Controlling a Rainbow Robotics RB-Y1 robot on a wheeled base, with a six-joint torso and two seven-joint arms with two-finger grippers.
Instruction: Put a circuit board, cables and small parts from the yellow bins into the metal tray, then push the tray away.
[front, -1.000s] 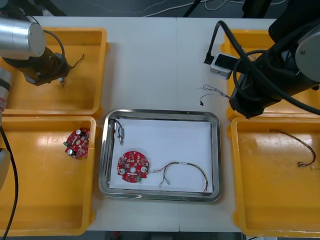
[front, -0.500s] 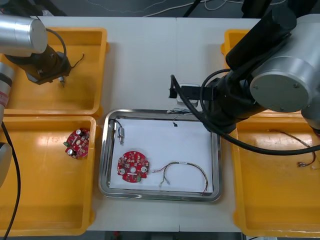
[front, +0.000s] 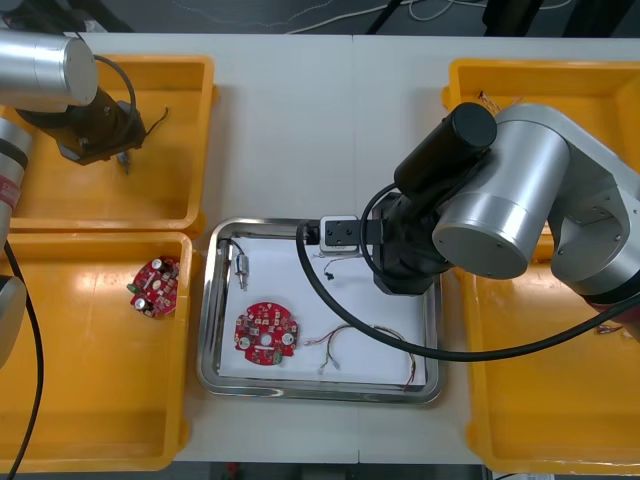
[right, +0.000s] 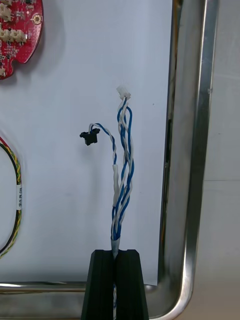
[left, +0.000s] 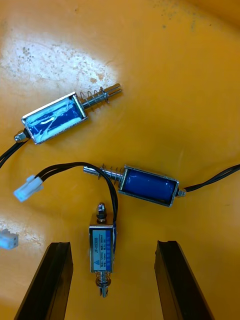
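Three small metal parts below spread left gripper; right gripper pinches twisted cable.

A light table lies under everything, pale and matte. A thin seam runs straight across the table from its far edge toward the near side, dividing the top into two panels. Beyond the far edge is a dark floor, where loose white cords curl. A black bar slants over the floor, crossing the cords.
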